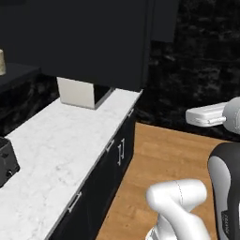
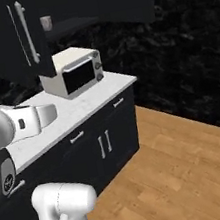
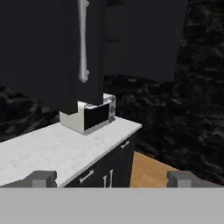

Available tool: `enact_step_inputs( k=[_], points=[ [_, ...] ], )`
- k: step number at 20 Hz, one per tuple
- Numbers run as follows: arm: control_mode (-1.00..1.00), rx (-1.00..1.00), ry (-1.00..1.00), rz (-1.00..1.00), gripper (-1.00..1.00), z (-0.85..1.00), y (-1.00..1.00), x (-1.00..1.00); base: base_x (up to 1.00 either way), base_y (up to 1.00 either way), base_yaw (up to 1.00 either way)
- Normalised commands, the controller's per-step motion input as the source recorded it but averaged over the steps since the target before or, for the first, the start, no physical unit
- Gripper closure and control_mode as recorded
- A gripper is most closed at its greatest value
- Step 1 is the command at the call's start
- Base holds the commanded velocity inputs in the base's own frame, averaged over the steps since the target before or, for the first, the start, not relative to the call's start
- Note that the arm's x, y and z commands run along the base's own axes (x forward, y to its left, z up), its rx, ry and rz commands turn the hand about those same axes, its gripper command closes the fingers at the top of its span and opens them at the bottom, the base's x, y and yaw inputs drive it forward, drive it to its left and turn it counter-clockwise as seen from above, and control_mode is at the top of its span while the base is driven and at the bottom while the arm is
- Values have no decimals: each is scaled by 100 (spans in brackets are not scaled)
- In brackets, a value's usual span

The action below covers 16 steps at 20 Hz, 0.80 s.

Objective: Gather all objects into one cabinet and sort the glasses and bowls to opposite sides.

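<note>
One of the glasses, a small cream mug [image 2: 46, 23], stands on the shelf board of the dark upper cabinet [image 2: 78, 22], whose door [image 2: 4, 43] hangs open with a long silver handle. The same mug [image 1: 2, 62] shows at the far left edge of the left base view. The bowls are out of view. My gripper [image 3: 111, 179] is open, its two dark fingertips [image 3: 41, 178] far apart and nothing between them. It hangs in the air well back from the counter, facing the cabinet door [image 3: 65, 52].
A white toaster oven [image 2: 72, 71] sits on the white marble counter [image 1: 61, 150] under the cabinet. A dark toaster [image 1: 7, 161] stands at the counter's left. Lower cabinets with silver handles [image 2: 105, 143] run below. Wooden floor [image 2: 183, 170] lies open to the right.
</note>
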Motion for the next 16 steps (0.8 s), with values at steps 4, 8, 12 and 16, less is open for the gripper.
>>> enact_step_inputs(
  k=[4, 8, 12, 16],
  points=[
    [100, 0, 0, 0, -100, 0, 0, 0, 45, -46, -63],
    [100, 0, 0, 0, -100, 0, 0, 0, 95, -26, -42],
    [100, 0, 0, 0, -100, 0, 0, 0, 100, -29, -7],
    [100, 0, 0, 0, -100, 0, 0, 0, 100, -16, 12]
  ],
)
